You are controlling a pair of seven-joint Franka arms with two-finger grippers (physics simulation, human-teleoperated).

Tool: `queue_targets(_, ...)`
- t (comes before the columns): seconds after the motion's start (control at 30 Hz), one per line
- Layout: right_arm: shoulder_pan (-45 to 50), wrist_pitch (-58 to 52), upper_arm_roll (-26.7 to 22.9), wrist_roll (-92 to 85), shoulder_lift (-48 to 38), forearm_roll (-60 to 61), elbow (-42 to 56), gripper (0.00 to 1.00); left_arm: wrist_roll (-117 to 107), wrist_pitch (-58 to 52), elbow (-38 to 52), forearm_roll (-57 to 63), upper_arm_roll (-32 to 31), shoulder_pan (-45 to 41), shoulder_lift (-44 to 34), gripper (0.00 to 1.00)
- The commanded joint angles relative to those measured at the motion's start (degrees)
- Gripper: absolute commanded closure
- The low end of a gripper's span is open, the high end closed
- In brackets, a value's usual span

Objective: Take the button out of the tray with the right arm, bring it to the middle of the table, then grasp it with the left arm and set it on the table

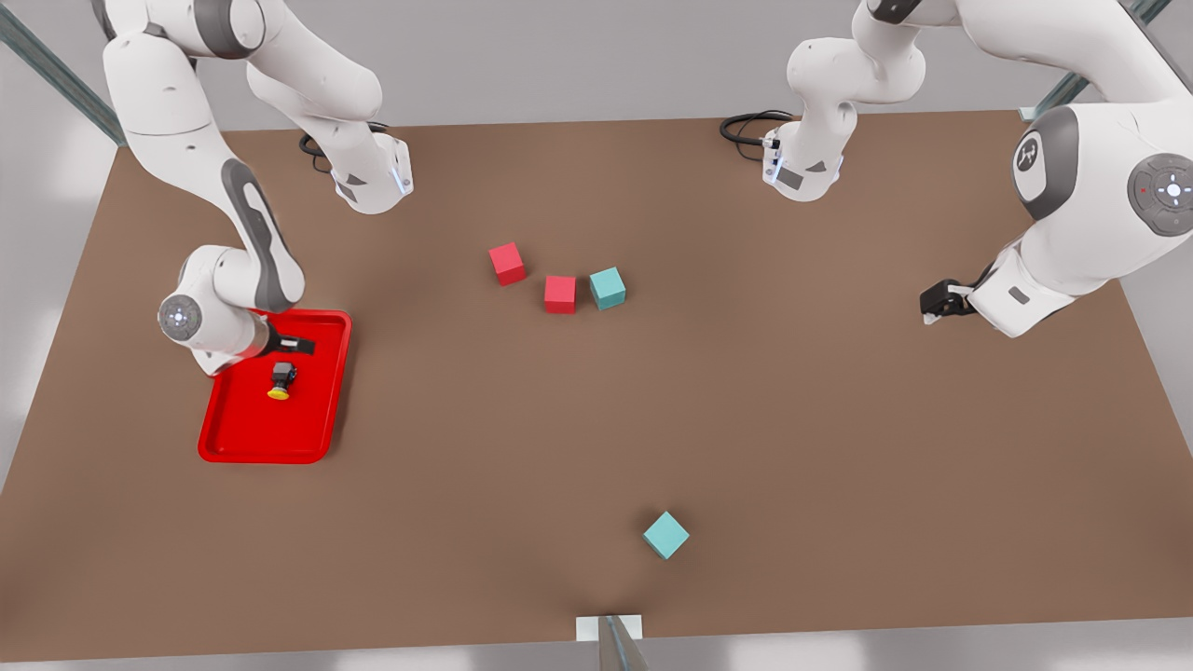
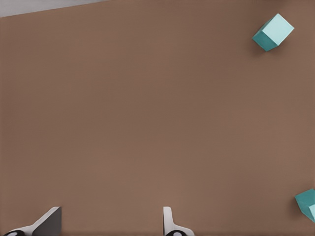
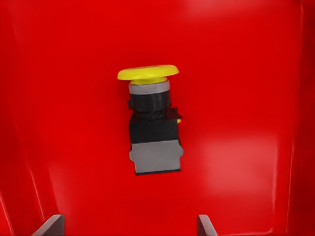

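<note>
At the front view's left, the right arm's claw (image 1: 296,347) hovers over the tray (image 1: 233,449), which rests on the bench (image 1: 596,429). In the right wrist view its two fingertips (image 3: 53,224) stand well apart, clamped on nothing. The button (image 1: 281,380) lies on its side on the tray floor, just beside the claw and not touching it. The right wrist view shows the yellow cap (image 3: 147,73) pointing away from the claw and the black body (image 3: 154,140) nearer.

We judge the button light, rigid and small. The cap is thin and rounded, so it would likely slip. We take hold across the flat sides of the body.

Toward mid-bench stand two red cubes (image 1: 507,263) and a teal cube (image 1: 607,288); another teal cube (image 1: 665,535) sits nearer the camera.

At the front view's right, the left arm's claw (image 1: 941,302) waits above bare bench. The left wrist view shows its fingertips (image 2: 167,219) apart, holding nothing.
</note>
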Motion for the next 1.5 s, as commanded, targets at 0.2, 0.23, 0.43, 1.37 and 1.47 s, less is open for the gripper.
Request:
queue_targets(0.2, -2.18, 16.19, 0.0, -4.52, 2.85, 0.03, 0.05, 0.0, 0.14, -0.01, 0.03, 0.03, 0.0, 0.21, 0.01, 0.0)
queue_targets(0.23, -2.0, 16.81, 0.0, -4.52, 3.74, 0.03, 0.23, 0.0, 0.14, 0.07, 0.03, 0.03, 0.0, 0.21, 0.01, 0.0)
queue_targets(0.43, -1.82, 16.63, 0.0, -3.72, 4.7, 0.03, 0.14, 0.0, 0.23, -0.01, 0.03, 0.03, 0.0, 0.21, 0.19, 0.0)
queue_targets(1.37, 13.73, -18.35, 17.23, 26.15, 5.05, 1.17, 30.28, 0.59, 0.4, -0.01, 0.03, 0.03, 0.0, 0.3, 0.54, 0.0)
queue_targets(1.47, 20.94, -18.35, 17.23, 36.61, 11.29, 1.43, 37.75, 0.6, 0.4, -0.1, 0.03, 0.03, 0.0, 0.3, 0.54, 0.0)
